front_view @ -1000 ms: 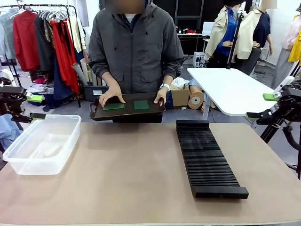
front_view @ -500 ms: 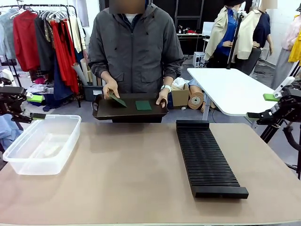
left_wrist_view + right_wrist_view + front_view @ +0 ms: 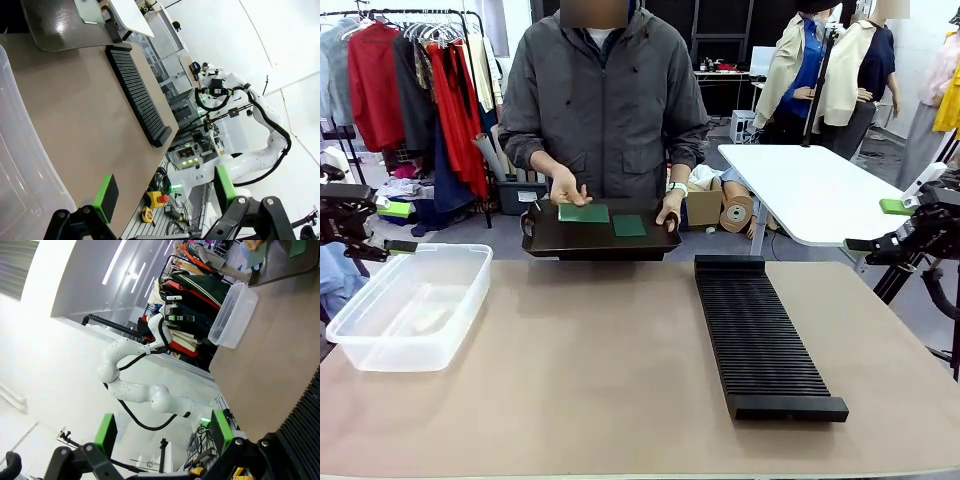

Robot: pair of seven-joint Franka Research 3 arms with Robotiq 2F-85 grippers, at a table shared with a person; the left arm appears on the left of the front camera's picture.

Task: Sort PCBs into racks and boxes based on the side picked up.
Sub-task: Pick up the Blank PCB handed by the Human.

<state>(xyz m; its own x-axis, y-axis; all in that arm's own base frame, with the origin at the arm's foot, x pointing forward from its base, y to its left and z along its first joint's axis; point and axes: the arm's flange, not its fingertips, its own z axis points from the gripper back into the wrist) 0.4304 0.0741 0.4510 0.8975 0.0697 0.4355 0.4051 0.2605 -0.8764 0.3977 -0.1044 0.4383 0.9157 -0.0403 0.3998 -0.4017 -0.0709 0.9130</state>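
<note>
Across the table a person holds a dark tray [image 3: 600, 243] with two PCBs on it. The left PCB [image 3: 584, 212] shows a paler green face, and the person's hand [image 3: 566, 189] is at its left edge. The right PCB [image 3: 629, 226] lies flat and dark green. The clear box [image 3: 410, 305] stands at the table's left, the long black rack [image 3: 760, 335] at the right. My left gripper [image 3: 398, 228] hovers open off the left edge, above the box [image 3: 20, 165]. My right gripper [image 3: 875, 225] hangs open off the right edge. Both wrist views show green pads [image 3: 105, 197] [image 3: 220, 430] wide apart with nothing between them.
The tan tabletop [image 3: 590, 370] lies bare between box and rack. A white table [image 3: 815, 190] stands behind at the right, with cardboard boxes [image 3: 705, 205] on the floor. A clothes rail [image 3: 410, 80] is at the back left.
The person lifted the left PCB off the tray and turned it over; its paler face now shows. The tray shifted slightly right. Neither arm has moved.
</note>
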